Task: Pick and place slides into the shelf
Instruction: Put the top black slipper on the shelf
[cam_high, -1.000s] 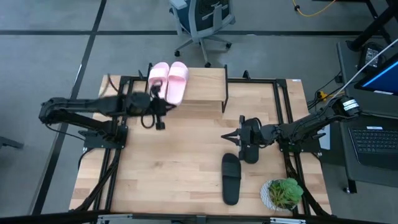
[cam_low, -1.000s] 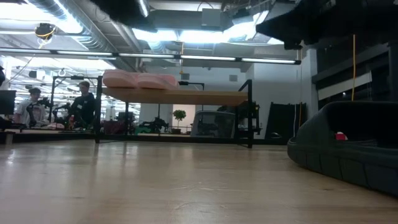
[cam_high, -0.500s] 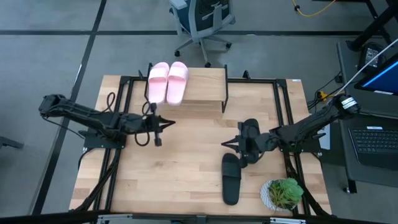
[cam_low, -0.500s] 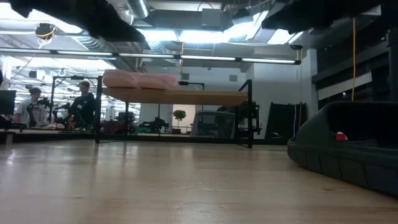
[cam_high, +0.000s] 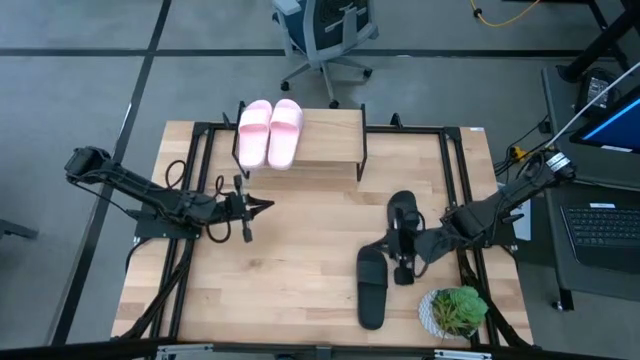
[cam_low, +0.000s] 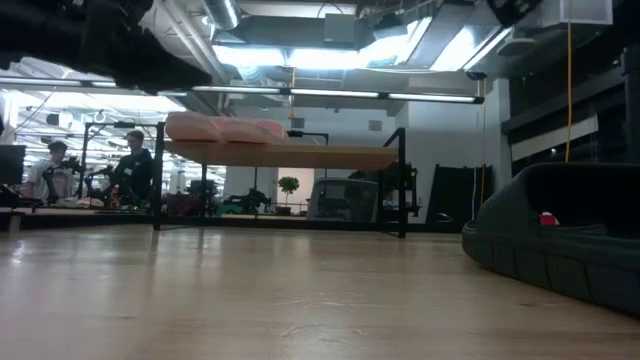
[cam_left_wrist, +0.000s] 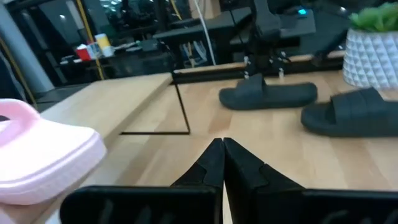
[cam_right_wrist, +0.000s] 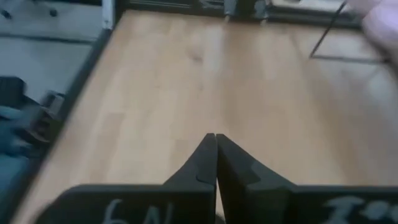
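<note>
Two pale pink slides (cam_high: 270, 131) lie side by side, soles down, on the left end of the shelf (cam_high: 330, 140) at the table's far edge; the low view shows them on its plank (cam_low: 225, 128). Two black slides rest on the table at right: one (cam_high: 403, 212) farther off, one (cam_high: 371, 287) near the front edge. My left gripper (cam_high: 265, 205) is shut over bare table just in front of the shelf, tips toward the right (cam_left_wrist: 222, 148). My right gripper (cam_high: 385, 245) is shut between the two black slides, touching neither (cam_right_wrist: 215, 138).
A potted plant (cam_high: 455, 310) in a white pot stands at the table's near right corner. Black frame rails (cam_high: 200, 180) run along both table sides. The shelf's thin black legs (cam_left_wrist: 183, 112) stand on the tabletop. Bare wood lies between the two grippers.
My left gripper has drawn back from the pink slides on the shelf toward the table's near edge and has come lower. The right-hand pink slide still lies as it did a second ago, beside the other. My right gripper has moved toward the near edge, off the farther black slide.
</note>
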